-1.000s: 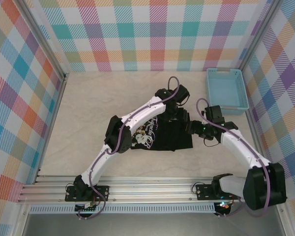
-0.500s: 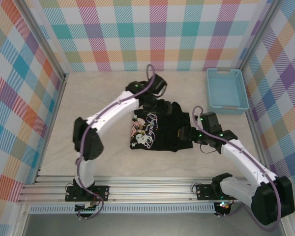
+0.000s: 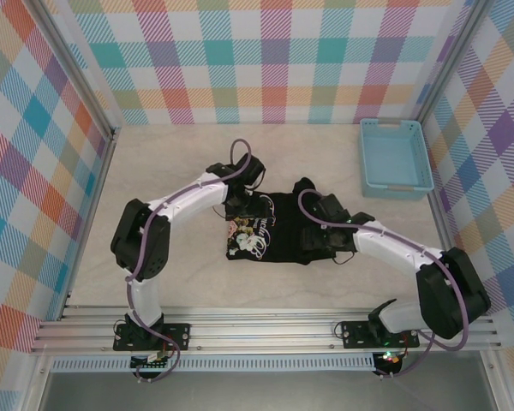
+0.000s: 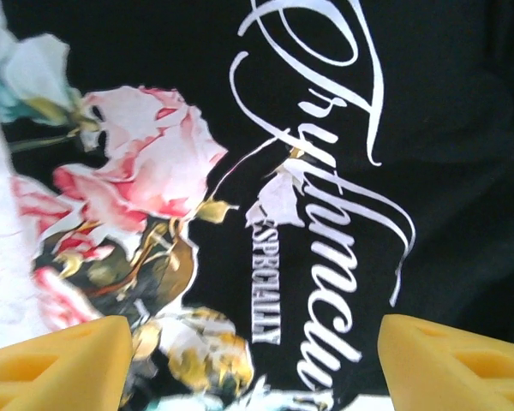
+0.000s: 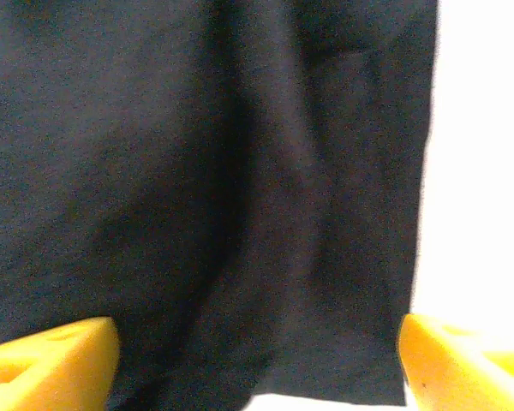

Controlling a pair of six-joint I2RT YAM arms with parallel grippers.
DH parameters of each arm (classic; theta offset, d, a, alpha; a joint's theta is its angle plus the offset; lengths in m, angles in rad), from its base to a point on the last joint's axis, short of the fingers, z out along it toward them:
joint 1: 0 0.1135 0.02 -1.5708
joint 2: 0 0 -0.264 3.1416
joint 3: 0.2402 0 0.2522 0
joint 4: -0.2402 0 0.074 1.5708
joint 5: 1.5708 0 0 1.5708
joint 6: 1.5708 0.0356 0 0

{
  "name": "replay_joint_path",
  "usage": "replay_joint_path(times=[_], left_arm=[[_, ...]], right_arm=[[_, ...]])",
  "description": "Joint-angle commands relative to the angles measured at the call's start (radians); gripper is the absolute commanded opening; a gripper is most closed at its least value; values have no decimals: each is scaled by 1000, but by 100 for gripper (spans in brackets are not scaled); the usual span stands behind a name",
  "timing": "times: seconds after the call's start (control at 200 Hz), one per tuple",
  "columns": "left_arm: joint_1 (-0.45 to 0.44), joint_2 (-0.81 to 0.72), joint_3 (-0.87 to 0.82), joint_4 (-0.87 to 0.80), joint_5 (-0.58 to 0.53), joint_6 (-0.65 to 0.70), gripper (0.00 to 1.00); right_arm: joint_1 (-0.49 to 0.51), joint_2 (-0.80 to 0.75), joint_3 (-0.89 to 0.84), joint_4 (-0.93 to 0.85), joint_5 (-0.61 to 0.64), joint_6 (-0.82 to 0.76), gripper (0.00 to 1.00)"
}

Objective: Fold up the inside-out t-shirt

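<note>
Mid-frame, t-shirt (image 3: 283,227): on bench (image 3: 154,171).
Left claw (image 4: 257,364): over print (image 4: 325,214), spread wide, empty.
Right claw (image 5: 257,364): over its plain part, spread wide, empty.

We look into a booth closed on three sides by plaid walls (image 3: 274,60) of teal, orange, yellow and purple checks, joined by pale metal corner posts (image 3: 73,64). The tabletop (image 3: 154,171) is light beige, faintly marbled, evenly lit. A slotted aluminium rail (image 3: 265,330) runs along its near edge, and in the far right corner sits a light-blue basket (image 3: 396,163).
</note>
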Motion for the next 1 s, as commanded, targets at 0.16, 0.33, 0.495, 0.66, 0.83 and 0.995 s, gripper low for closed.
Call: replay_joint_path(times=[0.16,0.33,0.495,0.66,0.83,0.995], left_arm=[[-11,28,-86,83,40,-5,74],[-11,41,-139,108,54,-8,74],[-11,49,-173,135,70,-13,73],[-12,55,-167,139,76,-11,73],[-11,53,-158,138,76,-9,73],[-11,49,-157,132,71,-4,73]], right_arm=[[-229,-9,12,-67,-52,-8,63],[-273,-78,34,-111,-65,-4,61],[-145,-220,26,-42,-92,-45,72],[67,-135,112,-72,14,-79,83],[142,19,169,-99,68,-82,77],[132,81,192,-151,136,-69,49]])
